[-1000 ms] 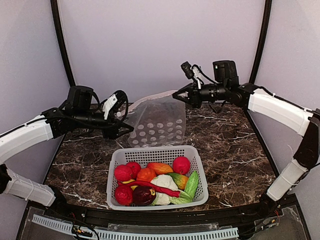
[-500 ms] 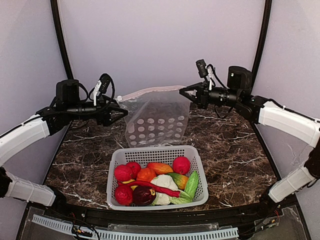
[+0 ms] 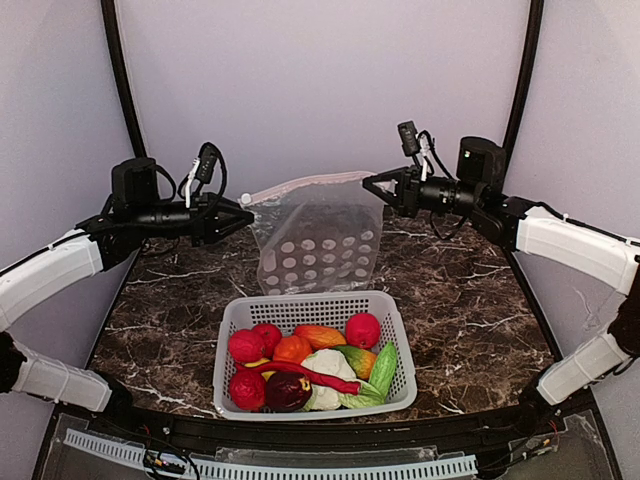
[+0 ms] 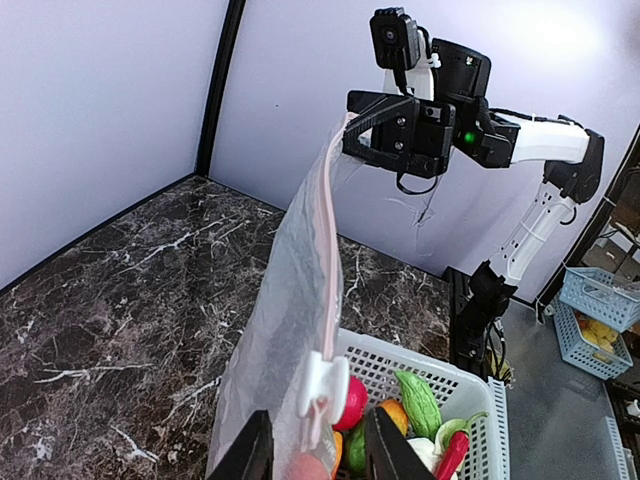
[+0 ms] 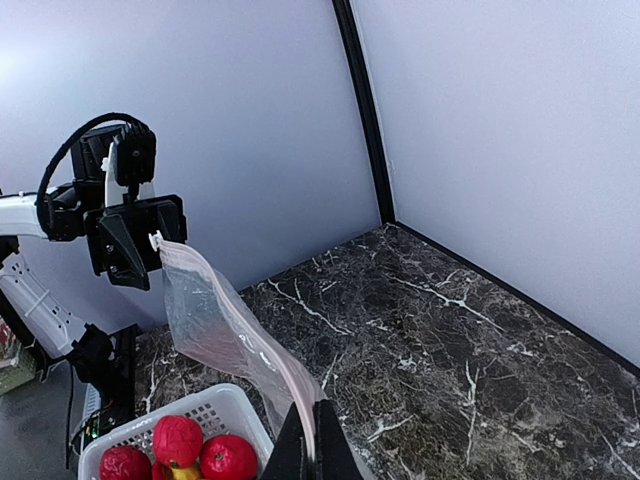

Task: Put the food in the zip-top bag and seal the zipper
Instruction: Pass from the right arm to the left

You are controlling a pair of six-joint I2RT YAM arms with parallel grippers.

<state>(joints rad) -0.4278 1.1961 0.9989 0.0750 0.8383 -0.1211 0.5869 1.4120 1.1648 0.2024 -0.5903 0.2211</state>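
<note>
Left gripper (image 3: 244, 206): fingers open around the left end of the zipper (image 3: 310, 181). The zip-top bag (image 3: 318, 240) hangs upright from that strip, held by the right gripper only, over the marble table (image 3: 170, 300) and behind the white slotted basket (image 3: 312, 303). Whether its lower edge touches the table cannot be told. Right gripper (image 3: 369, 183): fingers pressed together on the zipper's right end. All food (image 3: 300, 362) lies in the basket.

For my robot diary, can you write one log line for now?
left gripper: open at zip-top bag | right gripper: shut on zip-top bag | zip-top bag: hanging between grippers | food: in basket
</note>
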